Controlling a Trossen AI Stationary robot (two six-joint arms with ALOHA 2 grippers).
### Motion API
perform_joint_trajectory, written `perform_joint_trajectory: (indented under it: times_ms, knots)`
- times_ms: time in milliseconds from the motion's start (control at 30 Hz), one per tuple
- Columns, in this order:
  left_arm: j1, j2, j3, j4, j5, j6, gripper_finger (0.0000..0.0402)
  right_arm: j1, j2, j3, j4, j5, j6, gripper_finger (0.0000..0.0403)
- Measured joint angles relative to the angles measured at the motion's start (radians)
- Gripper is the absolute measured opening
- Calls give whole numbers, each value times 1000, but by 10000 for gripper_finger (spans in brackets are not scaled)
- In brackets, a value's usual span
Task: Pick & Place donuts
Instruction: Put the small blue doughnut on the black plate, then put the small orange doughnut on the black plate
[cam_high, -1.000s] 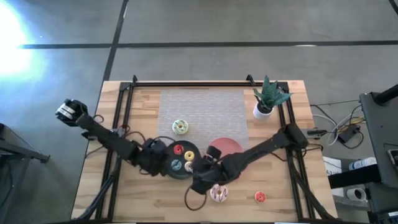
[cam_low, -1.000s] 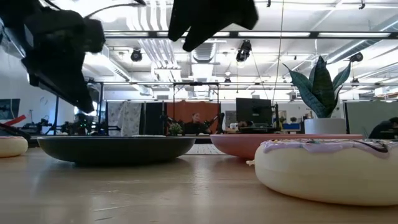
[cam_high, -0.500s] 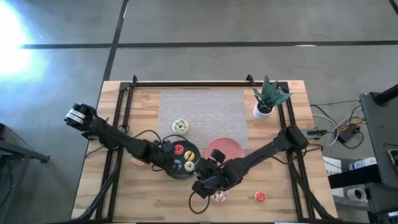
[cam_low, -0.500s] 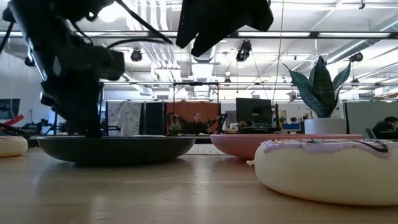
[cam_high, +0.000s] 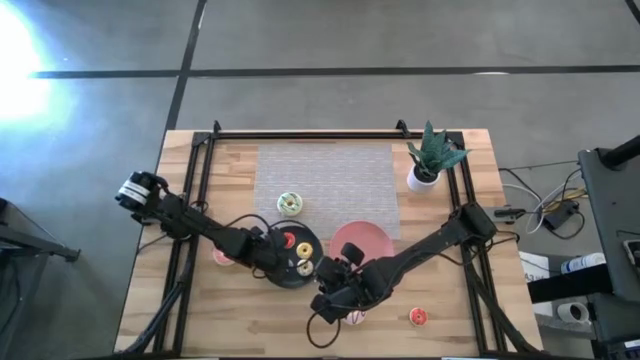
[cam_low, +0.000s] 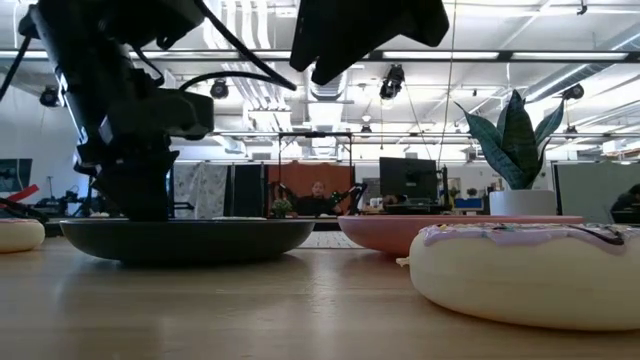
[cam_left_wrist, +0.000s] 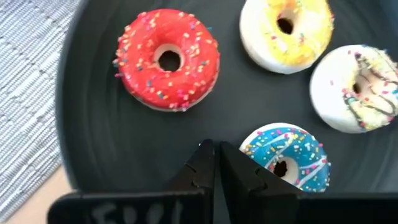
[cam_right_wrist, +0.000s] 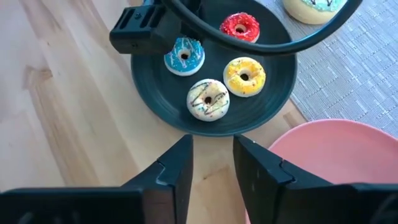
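A black plate (cam_high: 290, 256) holds a red donut (cam_left_wrist: 166, 59), a yellow one (cam_left_wrist: 286, 25), a white sprinkled one (cam_left_wrist: 364, 87) and a blue one (cam_left_wrist: 286, 155). My left gripper (cam_left_wrist: 215, 163) is shut and empty, low over the plate beside the blue donut; it also shows in the low view (cam_low: 135, 205). My right gripper (cam_right_wrist: 212, 163) is open and empty above the bare wood at the plate's near edge. A pink-white striped donut (cam_low: 530, 270) lies on the table, mostly under my right arm in the high view (cam_high: 354, 318). My left gripper points its shut fingers (cam_left_wrist: 205, 165) down at the black plate's floor (cam_left_wrist: 124, 143), right beside the blue donut. I cannot tell whether they touch the plate or the donut.
A pink plate (cam_high: 362, 238) lies right of the black one. A green donut (cam_high: 289, 204) sits on the grey mat (cam_high: 330, 175). A pink donut (cam_high: 222, 257) lies left of the black plate, an orange-red one (cam_high: 418, 317) near the front right. A potted plant (cam_high: 430, 160) stands at the back right.
My left gripper has gone toward the table's right edge and down, from beside the black plate to low over it. My right gripper has gone toward the table's near edge, and its arm now covers most of the striped donut.
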Motion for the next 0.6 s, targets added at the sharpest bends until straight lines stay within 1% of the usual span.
perform_joint_trajectory:
  times_ms: [300, 467, 600]
  knots:
    - [-1, 17, 4, 111, 81, 32, 0, 0, 0, -13, 0, 0, -2, 100]
    - [-1, -4, 6, 106, 81, 39, 0, 4, 0, -14, 0, -7, -10, 100]
    - [-8, -48, 7, 104, 81, 59, 0, 14, 0, -14, -15, -63, -36, 104]
